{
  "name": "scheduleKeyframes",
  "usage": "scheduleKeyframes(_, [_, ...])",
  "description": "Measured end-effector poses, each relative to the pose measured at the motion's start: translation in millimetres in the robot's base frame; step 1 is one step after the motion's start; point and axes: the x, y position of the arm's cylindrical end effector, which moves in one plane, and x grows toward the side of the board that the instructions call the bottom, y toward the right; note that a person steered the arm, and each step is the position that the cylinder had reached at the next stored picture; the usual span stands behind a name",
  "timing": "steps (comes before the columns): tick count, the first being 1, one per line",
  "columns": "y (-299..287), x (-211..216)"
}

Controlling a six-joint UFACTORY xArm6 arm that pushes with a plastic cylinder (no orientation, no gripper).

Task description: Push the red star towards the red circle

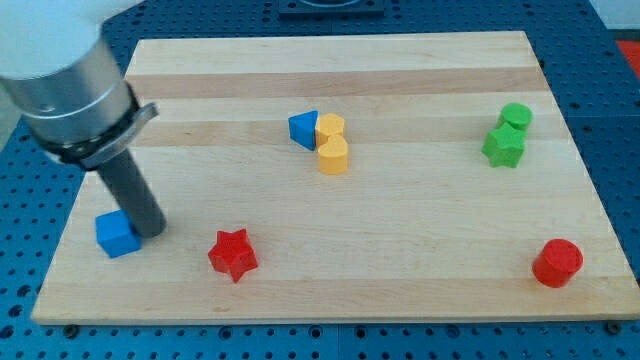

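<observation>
The red star [232, 254] lies near the view's bottom, left of centre. The red circle [557, 263] stands at the bottom right of the wooden board [330, 90]. My tip [150, 233] is at the end of the dark rod, at the view's left. It sits just right of the blue cube [117, 234], touching or almost touching it. The tip is left of the red star with a gap between them.
A blue triangle [303, 128] sits against a yellow heart [329, 128] and a yellow hexagon [333, 156] at the top centre. A green cylinder [516, 118] and a green star [503, 147] stand at the upper right.
</observation>
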Motion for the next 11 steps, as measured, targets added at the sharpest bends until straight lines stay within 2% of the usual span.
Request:
scheduleKeyframes(1, [-5.7, 30.1])
scheduleKeyframes(2, [32.9, 40.2])
scheduleKeyframes(3, [110.2, 38.8])
scheduleKeyframes(4, [217.1, 31.4])
scheduleKeyframes(5, [282.3, 28.6])
scheduleKeyframes(8, [268.1, 27.0])
scheduleKeyframes(11, [287.8, -12.5])
